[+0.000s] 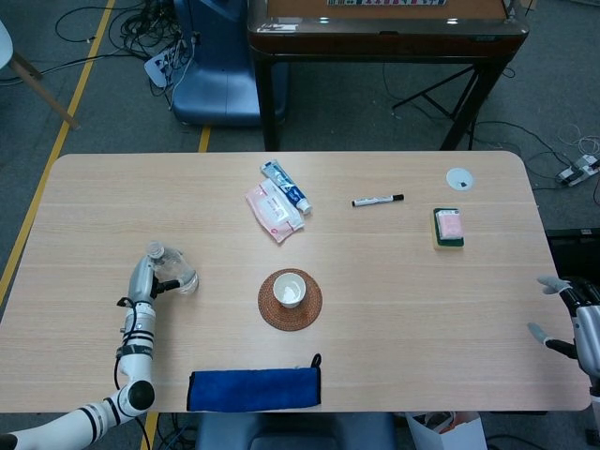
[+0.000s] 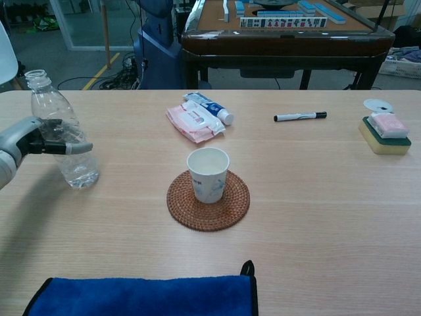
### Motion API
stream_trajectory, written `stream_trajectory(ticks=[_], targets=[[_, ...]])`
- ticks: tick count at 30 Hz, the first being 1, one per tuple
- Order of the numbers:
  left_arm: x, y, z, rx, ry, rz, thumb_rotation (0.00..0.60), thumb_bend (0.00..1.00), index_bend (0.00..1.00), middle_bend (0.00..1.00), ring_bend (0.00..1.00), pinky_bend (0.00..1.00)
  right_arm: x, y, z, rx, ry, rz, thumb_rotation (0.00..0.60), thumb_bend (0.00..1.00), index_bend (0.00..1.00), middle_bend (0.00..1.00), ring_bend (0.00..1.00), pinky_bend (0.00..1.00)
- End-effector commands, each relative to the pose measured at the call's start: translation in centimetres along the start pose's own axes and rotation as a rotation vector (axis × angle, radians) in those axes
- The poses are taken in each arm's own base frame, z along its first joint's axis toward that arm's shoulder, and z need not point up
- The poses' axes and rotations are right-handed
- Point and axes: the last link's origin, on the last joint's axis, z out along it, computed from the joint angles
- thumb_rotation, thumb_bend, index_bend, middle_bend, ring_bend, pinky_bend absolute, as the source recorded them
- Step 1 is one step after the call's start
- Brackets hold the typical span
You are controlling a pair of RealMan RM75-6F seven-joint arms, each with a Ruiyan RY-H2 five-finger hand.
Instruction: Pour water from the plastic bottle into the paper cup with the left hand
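On the pale wooden table [image 2: 316, 210], the left hand [image 2: 26, 137] gripped an uncapped clear plastic bottle [image 2: 64, 141] — a little water inside; the white paper cup [image 2: 208, 174] looked empty; the right hand [image 1: 574, 317] lay open.

Paper cup [image 2: 208, 174] on coaster [image 2: 208, 200], right of bottle [image 2: 64, 139].

Pale wood-grain tabletop [image 1: 394, 309] with rounded corners, filling most of the head view. At frame centre, a round woven coaster [image 1: 290, 300]. Along the bottom edge, a folded blue cloth [image 1: 254, 388]. Above centre, a pink packet [image 1: 273, 210] touching a blue-and-white tube [image 1: 286, 186]. Right of those, a black-capped marker [image 1: 377, 200]. Further right, a sponge [image 1: 448, 228], with a small white disc [image 1: 459, 178] near the upper right corner.
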Motion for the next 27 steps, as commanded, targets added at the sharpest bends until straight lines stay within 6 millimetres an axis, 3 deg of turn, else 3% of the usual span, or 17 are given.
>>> stream_trajectory(ticks=[1,15,27], targets=[[0.1,0.0,0.0,0.001,0.0,-0.007,0.6,0.12,0.38,0.39,0.18,0.21,0.0,0.0,0.0,0.0,-0.001,-0.001,0.6,0.08,0.31,0.42,0.26,0.41],[0.3,0.0,-0.2,-0.006,-0.007,-0.017,0.6,0.12,0.33,0.29,0.12,0.17,0.0,0.0,0.0,0.0,0.0,-0.001,0.6,0.08,0.31,0.42,0.26,0.41],[0.7,0.3,-1.0,-0.007,-0.074,-0.007,0.6,0.11,0.06,0.13,0.01,0.1,-0.1,-0.1,0.0,0.003,-0.001,-0.003,0.6,0.08,0.31,0.42,0.26,0.41]])
